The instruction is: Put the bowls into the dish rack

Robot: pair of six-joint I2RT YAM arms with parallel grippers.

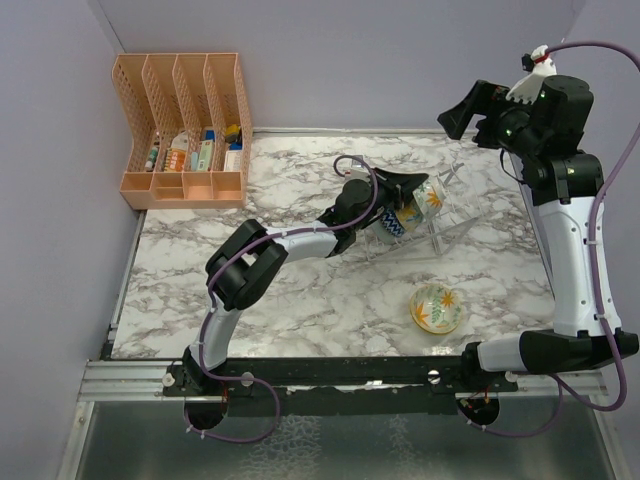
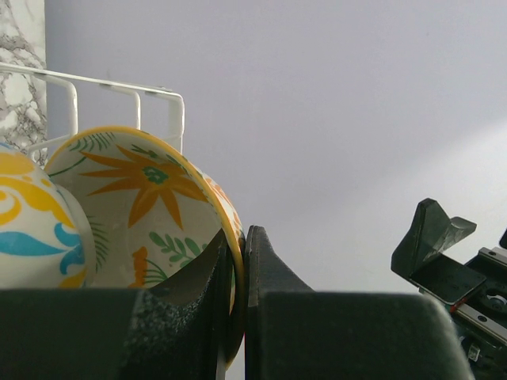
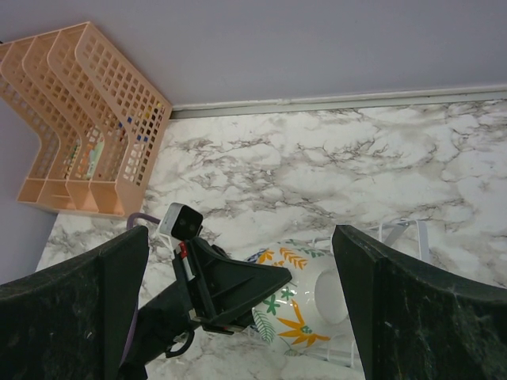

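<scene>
3 bowls seen. Flower bowl: rim pinched in the nearly shut left gripper, at the dish rack. Blue-yellow bowl sits just left of those fingers. Yellow bowl lies far from them on the marble table. Right gripper: wide open, holding nothing. Purple walls. More bowls hidden? Can't tell.

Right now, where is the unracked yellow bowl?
In the top view, the yellow bowl lies on the marble table, right of centre, nearer than the dish rack.
</scene>
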